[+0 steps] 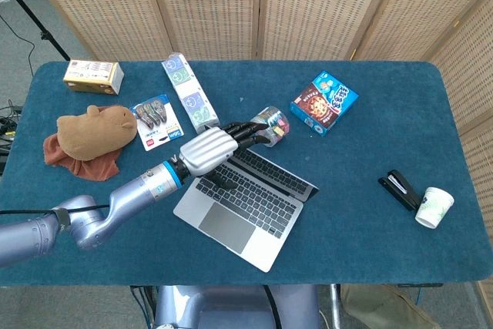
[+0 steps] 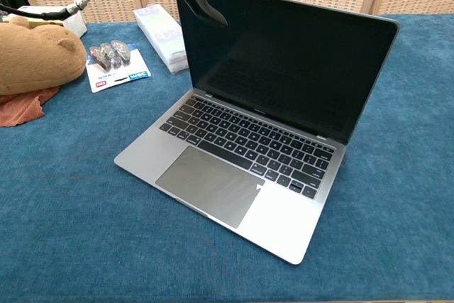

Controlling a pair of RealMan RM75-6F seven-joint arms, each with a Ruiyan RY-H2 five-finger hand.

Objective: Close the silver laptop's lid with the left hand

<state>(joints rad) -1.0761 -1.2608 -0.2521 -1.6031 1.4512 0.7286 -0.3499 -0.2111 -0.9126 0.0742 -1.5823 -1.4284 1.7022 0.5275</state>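
Silver laptop (image 1: 245,198) (dark screen) sits open on the blue table.

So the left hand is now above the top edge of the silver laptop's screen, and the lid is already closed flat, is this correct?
Not quite. The left hand is above the top edge of the screen, but the silver laptop has its lid open and upright, not closed flat. The chest view shows the dark screen standing over the keyboard.
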